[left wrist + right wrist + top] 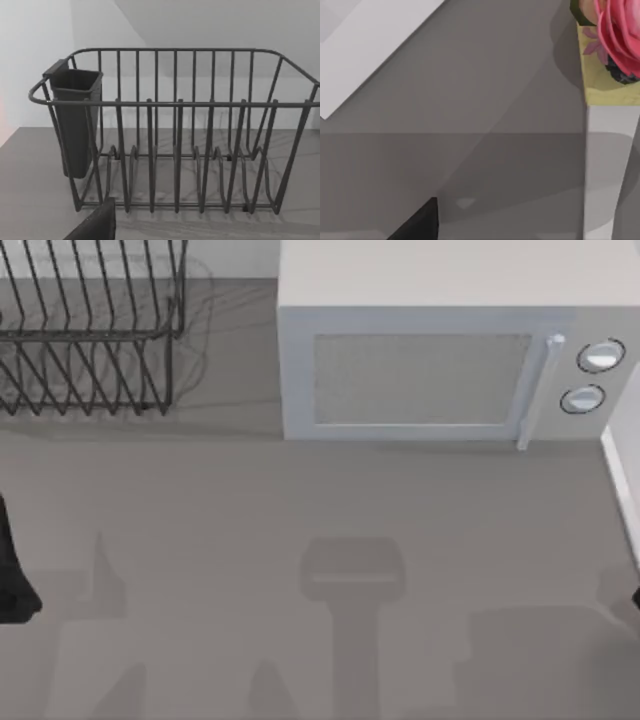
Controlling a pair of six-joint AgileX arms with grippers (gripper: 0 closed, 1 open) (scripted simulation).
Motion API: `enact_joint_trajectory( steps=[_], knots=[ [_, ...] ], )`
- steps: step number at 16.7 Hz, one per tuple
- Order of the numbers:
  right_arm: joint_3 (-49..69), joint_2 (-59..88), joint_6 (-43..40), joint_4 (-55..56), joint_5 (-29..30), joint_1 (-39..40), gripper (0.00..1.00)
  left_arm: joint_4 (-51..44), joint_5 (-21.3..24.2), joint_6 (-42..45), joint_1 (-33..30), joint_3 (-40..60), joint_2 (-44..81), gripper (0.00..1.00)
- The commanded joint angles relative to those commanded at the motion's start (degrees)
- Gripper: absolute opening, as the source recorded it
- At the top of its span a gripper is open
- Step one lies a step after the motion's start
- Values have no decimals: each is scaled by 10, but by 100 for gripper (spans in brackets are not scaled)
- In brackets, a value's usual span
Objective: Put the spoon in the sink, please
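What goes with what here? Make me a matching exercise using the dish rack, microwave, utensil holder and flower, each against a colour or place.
Things:
1. dish rack
2. microwave
3. utensil holder
4. flower

Descriptions:
A. pink petals
B. solid dark cup at one end of the rack
C. white, with two round knobs
D. dark wire, at the table's back left

Pairs: 1-D, 2-C, 3-B, 4-A

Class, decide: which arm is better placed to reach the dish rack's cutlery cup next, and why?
Left, probably: the dish rack stands at the table's left, and the left wrist view faces its cutlery cup.
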Motion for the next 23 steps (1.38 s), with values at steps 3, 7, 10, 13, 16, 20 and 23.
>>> enact_joint_trajectory(
  steps=[3,7,10,13,16,20,23],
  knots=[
    [26,-39,-2,-54,11,3,0,0,0,0,0,0,0,100],
    [58,-53,-1,-96,11,2,0,0,0,0,0,0,0,100],
    [109,-82,-2,-188,11,2,0,0,0,0,0,0,0,100],
    [161,-115,-3,-278,11,0,0,0,0,0,0,0,0,100],
    [191,-139,-6,-318,11,0,0,0,0,0,0,0,0,100],
    [190,-137,-6,-318,11,1,0,0,0,0,0,0,0,100],
    [208,-122,-6,-325,11,-1,0,0,0,0,0,0,0,100]
  ],
)
